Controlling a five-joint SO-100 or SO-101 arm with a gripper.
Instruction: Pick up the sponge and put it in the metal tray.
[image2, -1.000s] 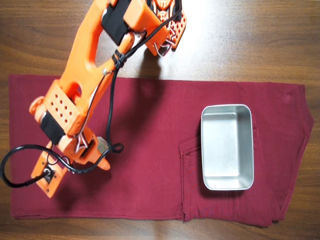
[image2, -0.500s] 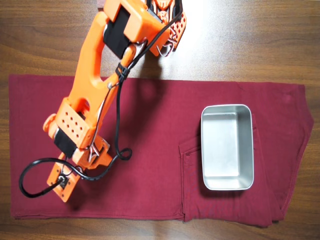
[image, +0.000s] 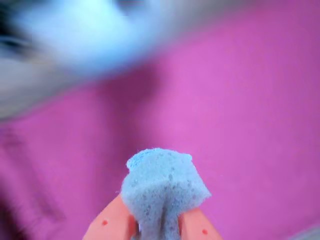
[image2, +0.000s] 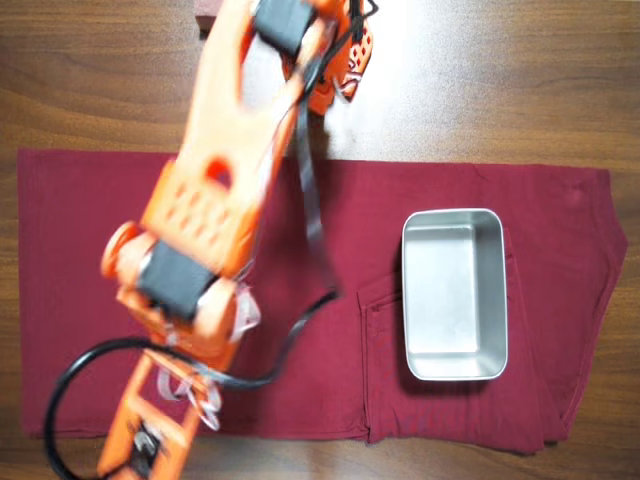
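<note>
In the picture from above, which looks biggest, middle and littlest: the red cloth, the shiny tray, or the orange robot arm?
1. The red cloth, biggest.
2. The orange robot arm, though being raised nearer the camera may make it look bigger than it is.
3. The metal tray, littlest.

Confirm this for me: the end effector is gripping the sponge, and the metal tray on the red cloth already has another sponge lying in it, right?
Not quite. The overhead view shows the metal tray on the red cloth holding nothing. The rest stands: in the wrist view the end effector is shut on the sponge.
</note>
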